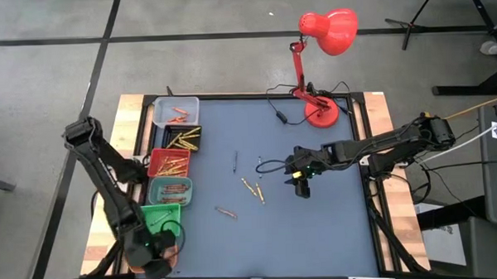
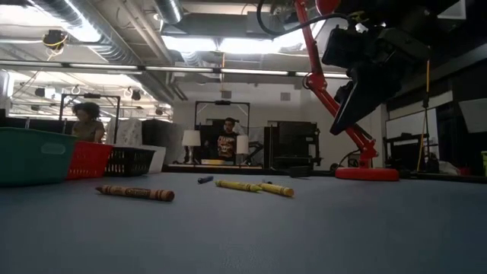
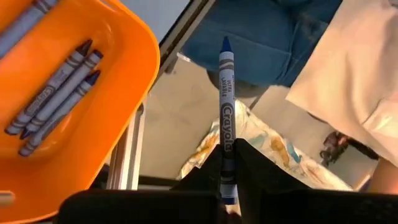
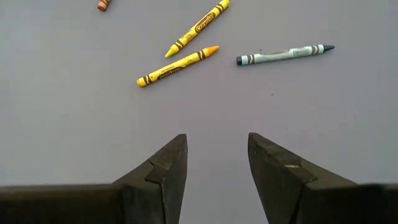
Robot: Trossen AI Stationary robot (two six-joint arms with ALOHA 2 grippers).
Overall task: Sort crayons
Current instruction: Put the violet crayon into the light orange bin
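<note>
In the high view the left arm folds down the frame's left edge, its gripper (image 1: 157, 252) at the lower left, past the green bin (image 1: 162, 217) and over the table's (image 1: 318, 236) corner. The right arm reaches in from the right edge, elbow bent, its gripper (image 1: 301, 186) hanging over the mat right of centre.

The left wrist view shows what the overhead cannot: the fingers (image 3: 249, 165) pressed together on a blue crayon (image 3: 226, 93) that sticks straight out between them, beside an orange bin (image 3: 118, 74) holding more blue crayons (image 3: 56, 93).

The right wrist view shows that gripper (image 4: 217, 167) part open and holding nothing, above bare mat, with two yellow crayons (image 4: 177, 65) and a grey crayon (image 4: 284, 54) lying apart in the frame's upper part.

The low view shows a brown crayon (image 2: 135, 192) lying flat at left, and the room behind, where two people (image 2: 226, 144) stand. The red lamp (image 1: 328, 31) sits at the high view's upper right.
</note>
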